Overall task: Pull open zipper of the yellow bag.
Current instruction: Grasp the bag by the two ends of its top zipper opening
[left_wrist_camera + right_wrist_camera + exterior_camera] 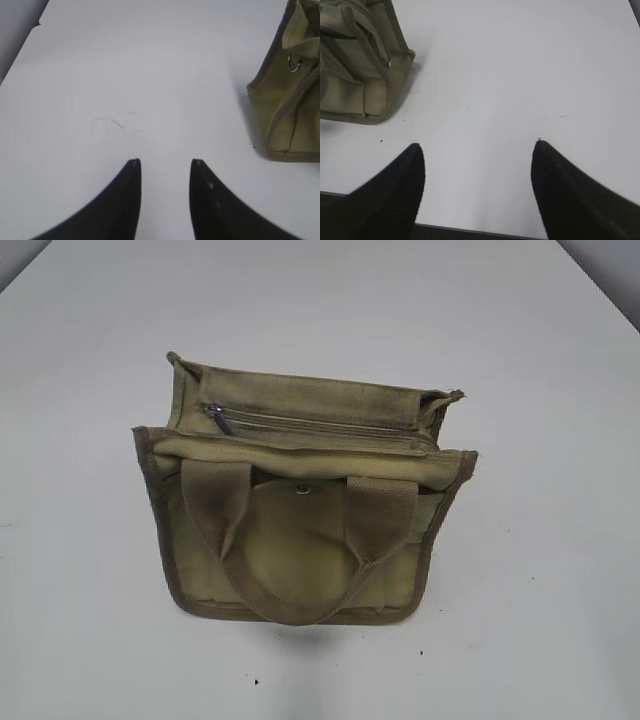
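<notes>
- Zipper [320,427]: a thin line along an inner khaki panel of the bag, running side to side just below the far top edge. Silver pull [214,415] sits at the left end of the line in the exterior view. Whether the teeth are meshed or parted, cannot tell.
- Yellow bag [300,540]: stands upright near the middle of the desk [90,620], mouth gaping upward, darker olive edging around the rim and sides.
- Front pocket faces the near edge of the desk; round metal snap [304,491] sits at its top centre.
- Webbing handle [290,570]: droops down over the front face in a wide loop, its two ends fixed either side of the snap.
- Small metal ring [293,63] shows on the bag's side in the left wrist view.
- Left gripper [165,162]: over bare white desk, well apart from the bag, which lies off to the right edge of that view. Jaws stand partly apart with a narrow gap; nothing between them.
- Right gripper [477,147]: over the desk close to its near edge, bag at the upper left corner of that view, apart from it. Jaws spread wide; nothing held.
- Faint pencil-like scuffs [112,122] on the desk ahead of the left gripper.
</notes>
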Controlling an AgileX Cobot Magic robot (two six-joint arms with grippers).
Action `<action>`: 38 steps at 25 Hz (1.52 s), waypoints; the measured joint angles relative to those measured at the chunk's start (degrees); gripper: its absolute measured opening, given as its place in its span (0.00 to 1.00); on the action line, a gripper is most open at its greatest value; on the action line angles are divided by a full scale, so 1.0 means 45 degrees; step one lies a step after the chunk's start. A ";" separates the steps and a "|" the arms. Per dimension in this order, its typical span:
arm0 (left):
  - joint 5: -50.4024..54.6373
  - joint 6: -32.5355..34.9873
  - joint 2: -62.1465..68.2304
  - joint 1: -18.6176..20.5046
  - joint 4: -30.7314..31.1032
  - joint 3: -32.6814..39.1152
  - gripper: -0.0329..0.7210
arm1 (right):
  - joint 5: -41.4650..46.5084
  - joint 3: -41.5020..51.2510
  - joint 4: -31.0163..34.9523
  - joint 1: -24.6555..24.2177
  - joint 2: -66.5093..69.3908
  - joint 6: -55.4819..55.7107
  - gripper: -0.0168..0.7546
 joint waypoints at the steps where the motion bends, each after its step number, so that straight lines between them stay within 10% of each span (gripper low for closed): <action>1: 0.0000 0.0000 0.0000 0.0000 0.0000 0.0000 0.39 | 0.0000 0.0000 0.0000 0.0000 0.0000 0.0000 0.70; 31: -0.2206 0.0000 0.0907 0.0000 0.0120 -0.0841 0.39 | 0.0000 0.0000 0.0000 0.0000 0.0000 0.0000 0.70; 38: -0.6496 0.0309 0.5252 0.0000 -0.3777 -0.1278 0.40 | 0.0000 0.0000 0.0000 0.0000 0.0000 0.0000 0.70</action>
